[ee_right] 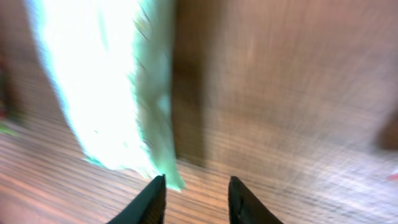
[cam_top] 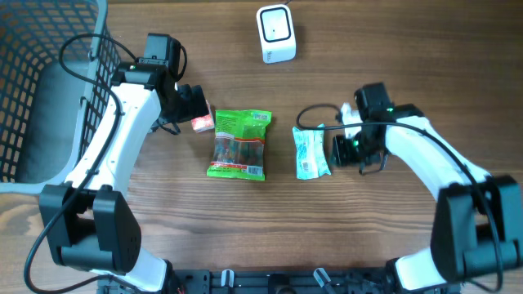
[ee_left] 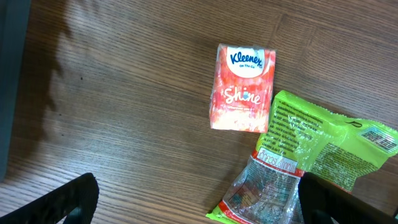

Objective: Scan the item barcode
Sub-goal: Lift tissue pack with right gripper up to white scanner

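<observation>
Right gripper (ee_right: 196,199): narrow gap, nothing held, just right of pale packet (cam_top: 310,153) edge. Left gripper (ee_left: 199,204): wide, empty, near tissue pack (ee_left: 242,88).

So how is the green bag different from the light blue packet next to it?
The green bag is bright green with a see-through middle, while the light blue packet is pale all over. The green bag is also wider, and the light blue packet is narrower. Both are crinkly plastic packs lying on the wooden table, side by side with a gap between them.
</observation>
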`<action>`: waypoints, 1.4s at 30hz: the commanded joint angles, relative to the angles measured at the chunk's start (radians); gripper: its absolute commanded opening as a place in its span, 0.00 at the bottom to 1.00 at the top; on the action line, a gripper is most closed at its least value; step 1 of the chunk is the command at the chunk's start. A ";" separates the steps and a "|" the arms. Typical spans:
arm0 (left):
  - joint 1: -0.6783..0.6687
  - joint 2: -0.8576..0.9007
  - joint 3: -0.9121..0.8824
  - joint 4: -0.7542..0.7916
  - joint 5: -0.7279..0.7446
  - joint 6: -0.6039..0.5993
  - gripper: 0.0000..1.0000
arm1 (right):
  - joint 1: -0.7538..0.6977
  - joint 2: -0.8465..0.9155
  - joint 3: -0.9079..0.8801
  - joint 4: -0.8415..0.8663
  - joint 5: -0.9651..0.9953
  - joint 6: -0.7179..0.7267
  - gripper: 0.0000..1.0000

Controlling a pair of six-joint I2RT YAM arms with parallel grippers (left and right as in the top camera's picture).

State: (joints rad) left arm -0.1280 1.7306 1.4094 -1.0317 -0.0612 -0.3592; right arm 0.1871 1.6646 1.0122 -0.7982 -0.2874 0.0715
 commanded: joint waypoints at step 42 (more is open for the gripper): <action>0.001 -0.013 0.013 0.000 0.001 0.012 1.00 | -0.013 -0.225 -0.018 0.360 -0.274 -0.016 0.04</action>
State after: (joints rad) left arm -0.1280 1.7306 1.4094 -1.0321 -0.0612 -0.3592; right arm 0.1795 1.5406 0.9768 -0.4400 -0.5175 0.0742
